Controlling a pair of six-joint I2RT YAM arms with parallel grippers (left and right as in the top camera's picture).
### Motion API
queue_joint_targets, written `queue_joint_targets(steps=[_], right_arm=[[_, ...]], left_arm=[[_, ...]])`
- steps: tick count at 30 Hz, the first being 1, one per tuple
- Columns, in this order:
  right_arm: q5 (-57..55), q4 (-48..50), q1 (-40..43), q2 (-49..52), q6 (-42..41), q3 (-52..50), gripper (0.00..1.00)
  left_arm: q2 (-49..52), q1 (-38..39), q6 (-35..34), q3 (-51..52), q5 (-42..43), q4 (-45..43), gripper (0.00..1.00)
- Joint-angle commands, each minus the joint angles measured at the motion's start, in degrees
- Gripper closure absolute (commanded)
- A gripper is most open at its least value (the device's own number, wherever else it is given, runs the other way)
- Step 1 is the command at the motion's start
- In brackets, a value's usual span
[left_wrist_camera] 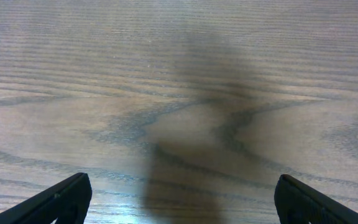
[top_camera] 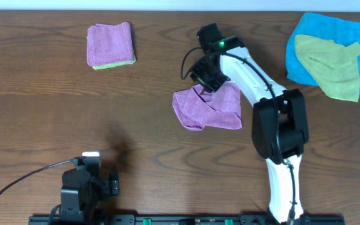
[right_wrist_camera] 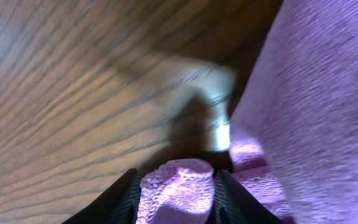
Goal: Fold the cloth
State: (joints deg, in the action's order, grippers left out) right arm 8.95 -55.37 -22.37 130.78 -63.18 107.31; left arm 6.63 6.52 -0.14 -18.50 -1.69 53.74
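1. From overhead, shows the cloth (top_camera: 208, 107) crumpled mid-table, the right gripper (top_camera: 206, 78) down on its far edge, the left gripper (top_camera: 95, 181) near, well apart from it
2. At the right wrist, reveals fingers (right_wrist_camera: 120, 199) closing on a purple fold, hidden overhead
3. At the left wrist, shows jaws spread wide over wood-grain table (left_wrist_camera: 166, 74)

Crumpled cloth (top_camera: 214, 109), right hand (top_camera: 204, 86) at edge

A robotics lab is indicated; a white arm (top_camera: 249, 72) and a black arm (top_camera: 80, 190) are seen at a wood-grain table (top_camera: 42, 112). A cable (top_camera: 36, 172) is run to the black arm.
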Motion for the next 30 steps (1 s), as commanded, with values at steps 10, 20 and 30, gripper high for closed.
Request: queue_joint_targets(steps=[10,20,30], right_arm=[[-2.6,1.7,-1.0,0.1,-1.0,-0.9,0.58],[-4.4,1.8,-1.0,1.4,-0.2,-0.9,0.48],[-2.3,2.4,-1.0,2.5,-0.2,-1.0,0.99]], left_arm=[[-0.3,-0.2,0.2,1.1,-0.2,2.8,0.05],[-0.3,-0.2,0.2,1.1,-0.2,2.8,0.05],[-0.3,-0.2,0.2,1.1,-0.2,2.8,0.05]])
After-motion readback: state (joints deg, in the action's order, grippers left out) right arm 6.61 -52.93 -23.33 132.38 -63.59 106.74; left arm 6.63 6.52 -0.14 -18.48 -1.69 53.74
